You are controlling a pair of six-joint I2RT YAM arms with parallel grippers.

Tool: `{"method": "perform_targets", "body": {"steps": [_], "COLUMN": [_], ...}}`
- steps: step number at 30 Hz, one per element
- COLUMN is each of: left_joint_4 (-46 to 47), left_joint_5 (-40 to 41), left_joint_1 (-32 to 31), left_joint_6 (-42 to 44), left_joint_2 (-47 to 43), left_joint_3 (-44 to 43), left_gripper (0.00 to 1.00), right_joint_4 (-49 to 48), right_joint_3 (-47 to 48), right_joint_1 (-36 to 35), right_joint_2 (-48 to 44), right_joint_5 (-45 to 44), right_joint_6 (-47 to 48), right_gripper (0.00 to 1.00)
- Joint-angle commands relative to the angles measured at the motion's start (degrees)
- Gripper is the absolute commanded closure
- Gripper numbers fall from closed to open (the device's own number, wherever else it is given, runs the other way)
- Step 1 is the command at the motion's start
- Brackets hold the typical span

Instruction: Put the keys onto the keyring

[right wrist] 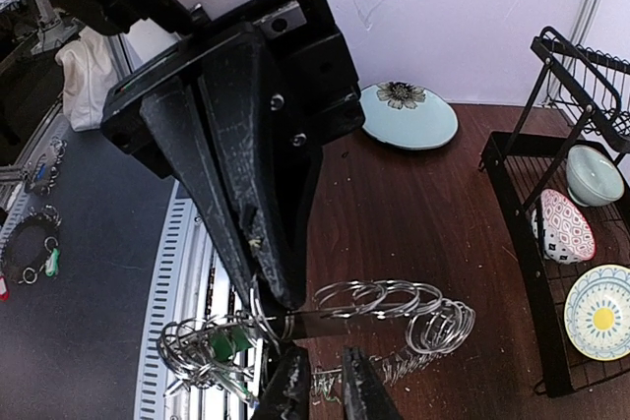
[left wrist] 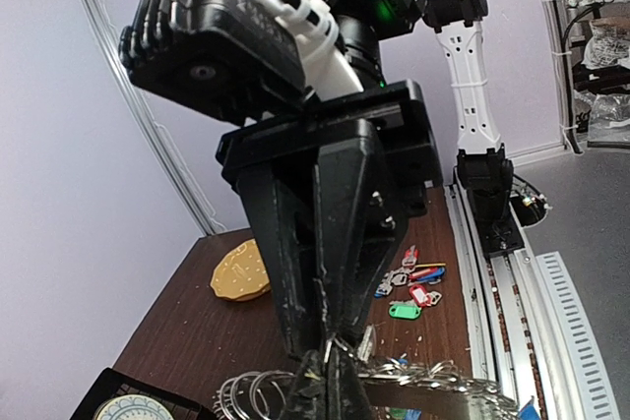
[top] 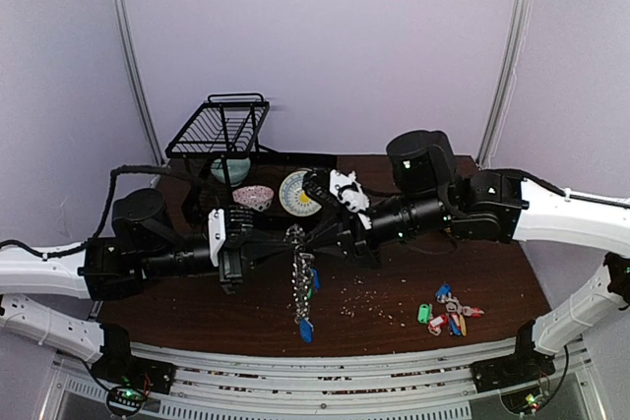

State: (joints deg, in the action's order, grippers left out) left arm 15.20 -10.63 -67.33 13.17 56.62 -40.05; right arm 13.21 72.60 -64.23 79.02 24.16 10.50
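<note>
Left gripper [top: 287, 239] is clamped on the keyring [top: 300, 255] in the overhead view, holding it clear of the table [top: 394, 277] so its tags dangle free. The right gripper [top: 317, 239] meets it head-on.

In the left wrist view, my right fingers [left wrist: 354, 233] taper nearly together at the rim; whether they pinch anything I cannot tell.

In the right wrist view, the rack [right wrist: 551, 194] stands well apart to the right, leaving room. I cannot single out the keys among the hanging silver rings [right wrist: 384, 297].

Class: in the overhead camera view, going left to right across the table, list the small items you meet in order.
Pink patterned bowl → keyring → bunch of colour-tagged keys. The yellow-patterned plate sits right behind the keyring, so it is left out.
</note>
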Motion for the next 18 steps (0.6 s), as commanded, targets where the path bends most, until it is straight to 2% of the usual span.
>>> {"method": "perform_targets", "body": {"steps": [1,9,14,18], "left_joint_4": [6.3,7.2,8.3,9.3], "left_joint_5": [-0.2,1.3,0.9,2.1], "left_joint_1": [-0.2,-0.2,-0.2,-0.2], "left_joint_6": [0.6,0.5,0.5,0.2], "left_joint_2": [-1.2,-2.0,-2.7,-3.3], "left_joint_3": [-0.3,0.3,0.9,1.4], "left_gripper": [1.00,1.00,1.00,1.00], "right_joint_4": [0.5,1.1,-4.3,-10.1], "right_joint_3": [0.3,-0.9,-3.4,-6.5], "right_joint_1": [0.2,1.4,2.8,2.8], "right_joint_2": [0.0,-3.5,-5.1,-4.3], "right_joint_5": [2.6,-2.3,6.7,9.4], "right_joint_6": [-0.1,0.3,-3.5,-8.5], "right_gripper": [0.86,0.83,0.74,0.70]}}
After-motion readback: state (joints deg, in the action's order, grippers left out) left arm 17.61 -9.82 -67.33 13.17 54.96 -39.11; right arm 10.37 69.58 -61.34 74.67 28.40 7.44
